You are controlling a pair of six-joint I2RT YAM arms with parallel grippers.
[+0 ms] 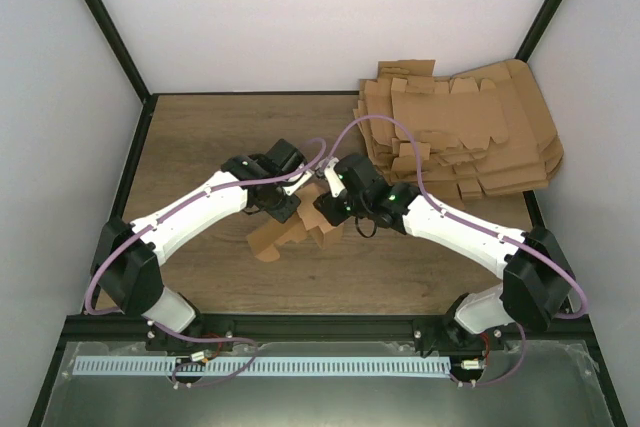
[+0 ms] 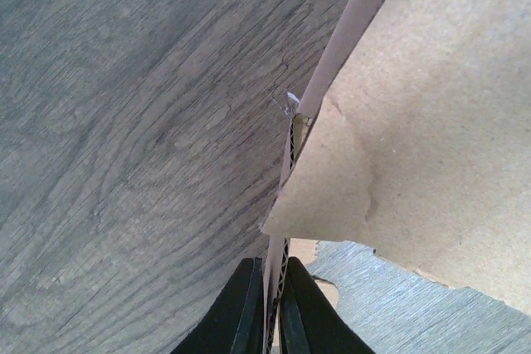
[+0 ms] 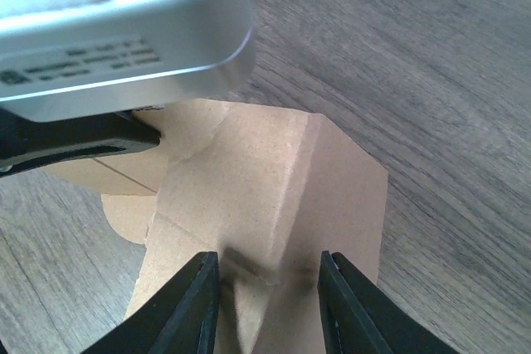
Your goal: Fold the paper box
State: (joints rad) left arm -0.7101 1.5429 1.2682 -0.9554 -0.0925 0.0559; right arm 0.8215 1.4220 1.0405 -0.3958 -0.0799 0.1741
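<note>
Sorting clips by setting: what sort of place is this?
Likely a lab robot cell: white walls on a black frame enclose a wood table with stacked cardboard blanks.

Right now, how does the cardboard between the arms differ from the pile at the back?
The paper box is a single sheet, creased and partly raised; the pile of sheets is many, lying flat. The left gripper pinches the paper box mid-table; the pile of sheets lies untouched at the far right. Both are plain brown cardboard with cut flaps.
</note>
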